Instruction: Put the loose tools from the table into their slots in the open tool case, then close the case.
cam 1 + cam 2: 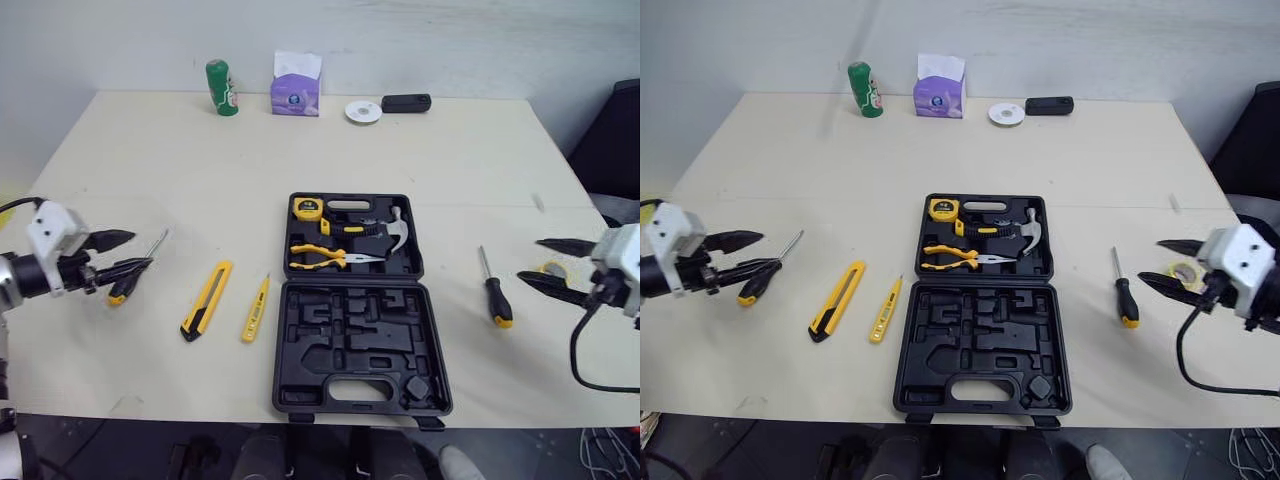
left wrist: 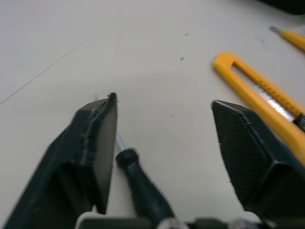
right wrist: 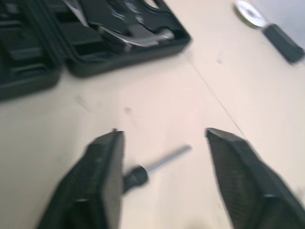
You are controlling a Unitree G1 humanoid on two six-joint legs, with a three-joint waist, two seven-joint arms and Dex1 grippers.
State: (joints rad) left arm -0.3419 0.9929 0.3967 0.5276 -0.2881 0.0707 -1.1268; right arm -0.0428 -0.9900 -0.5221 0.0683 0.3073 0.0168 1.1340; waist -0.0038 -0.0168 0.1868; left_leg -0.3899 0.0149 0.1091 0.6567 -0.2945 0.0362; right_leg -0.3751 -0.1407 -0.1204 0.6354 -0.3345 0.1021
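Left wrist view: screwdriver [image 2: 138, 183] lies on the table below left gripper [image 2: 163, 100] jaws, wide open, ungripped. Left eye view: right gripper [image 1: 530, 260] jaws wide open, empty, near second screwdriver [image 1: 493, 290].

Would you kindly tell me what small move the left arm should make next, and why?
Probably lower the left gripper to the left screwdriver: its open fingers are still well above the handle, which lies on the table.

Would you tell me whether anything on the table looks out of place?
Four tools lie loose outside the open case: the left screwdriver, knife and tester on its left, the right screwdriver on its right. Nothing looks spilled or damaged.
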